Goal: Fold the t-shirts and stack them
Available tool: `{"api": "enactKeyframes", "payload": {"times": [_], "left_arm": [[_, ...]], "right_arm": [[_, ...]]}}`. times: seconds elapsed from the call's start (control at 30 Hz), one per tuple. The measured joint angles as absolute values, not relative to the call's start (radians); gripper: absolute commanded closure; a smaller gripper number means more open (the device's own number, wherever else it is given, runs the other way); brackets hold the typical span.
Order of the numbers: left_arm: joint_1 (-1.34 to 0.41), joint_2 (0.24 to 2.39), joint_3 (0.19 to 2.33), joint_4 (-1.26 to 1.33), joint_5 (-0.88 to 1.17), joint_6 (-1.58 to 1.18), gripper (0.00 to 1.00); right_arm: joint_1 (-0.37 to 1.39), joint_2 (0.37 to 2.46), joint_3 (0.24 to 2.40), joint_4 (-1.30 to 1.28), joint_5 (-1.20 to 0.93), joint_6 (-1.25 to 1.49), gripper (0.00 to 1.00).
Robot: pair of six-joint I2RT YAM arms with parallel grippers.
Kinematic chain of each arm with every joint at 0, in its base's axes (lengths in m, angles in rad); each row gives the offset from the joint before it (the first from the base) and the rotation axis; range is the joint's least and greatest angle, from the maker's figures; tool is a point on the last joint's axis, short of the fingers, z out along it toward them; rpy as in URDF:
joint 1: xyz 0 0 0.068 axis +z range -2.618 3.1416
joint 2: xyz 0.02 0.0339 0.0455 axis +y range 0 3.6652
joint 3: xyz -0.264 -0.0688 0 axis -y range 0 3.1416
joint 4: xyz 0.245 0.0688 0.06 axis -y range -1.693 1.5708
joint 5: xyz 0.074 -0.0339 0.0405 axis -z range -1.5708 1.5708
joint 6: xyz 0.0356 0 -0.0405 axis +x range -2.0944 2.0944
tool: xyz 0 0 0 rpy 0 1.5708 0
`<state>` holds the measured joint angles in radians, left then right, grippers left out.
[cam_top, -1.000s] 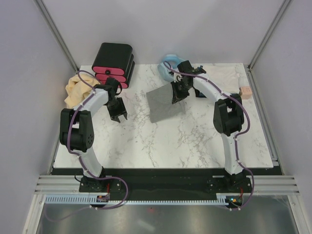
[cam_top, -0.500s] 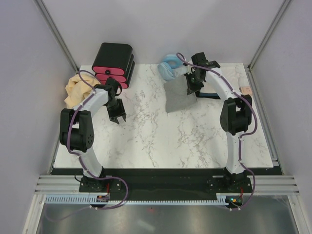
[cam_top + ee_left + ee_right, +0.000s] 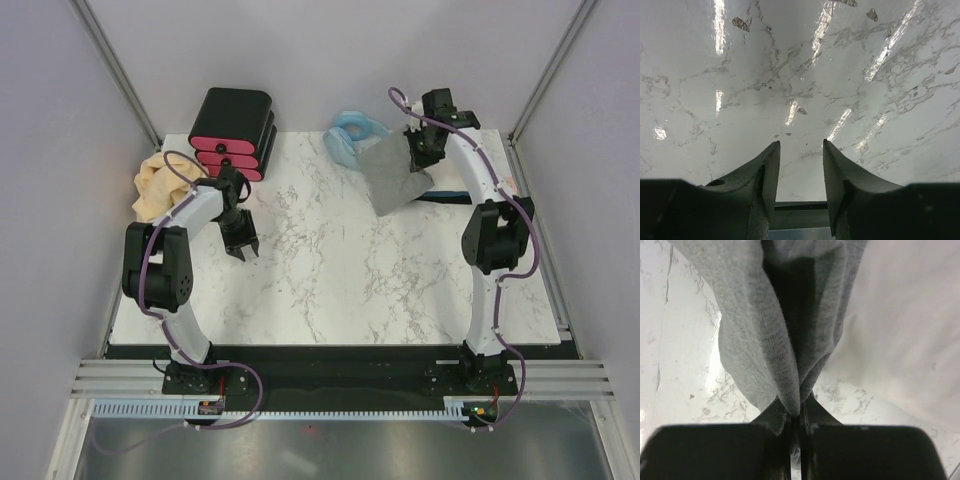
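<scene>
While pinched, one grey shirt [image 3: 395, 178] hangs.

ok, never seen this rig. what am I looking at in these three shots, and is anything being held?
Two robot arms are bolted at the near edge of a marble table. The wide picture comes from a fixed camera above and behind them. The other two come from a small camera on each wrist, looking along its own pincer.

The left pincer is open and empty over bare marble. The right pincer is shut on a fold of the grey t-shirt, which drapes from it near the far right of the table.

Also there: a tan-yellow shirt bunched at the left edge, and a black box with pink drawers and a light-blue hose at the back. The pale cloth beside the grey shirt in the right wrist view looks like another shirt.
</scene>
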<state>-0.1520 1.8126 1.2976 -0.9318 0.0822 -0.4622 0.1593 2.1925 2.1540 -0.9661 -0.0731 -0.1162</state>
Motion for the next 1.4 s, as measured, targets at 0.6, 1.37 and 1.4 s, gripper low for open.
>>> {"api": "enactKeyframes", "payload": {"times": [0.6, 1.37, 1.4], "left_arm": [[-0.153, 1.812, 1.251, -0.917, 0.089, -0.461, 0.55], [-0.167, 1.826, 1.251, -0.911, 0.089, -0.443, 0.58], [-0.17, 1.828, 1.251, -0.911, 0.089, -0.443, 0.58]], "right_arm": [[-0.013, 2.215, 2.274, -0.937, -0.07, -0.097, 1.0], [-0.222, 2.365, 2.265, -0.897, -0.262, -0.04, 0.75], [-0.223, 2.365, 2.265, -0.896, -0.26, -0.036, 0.75]]}}
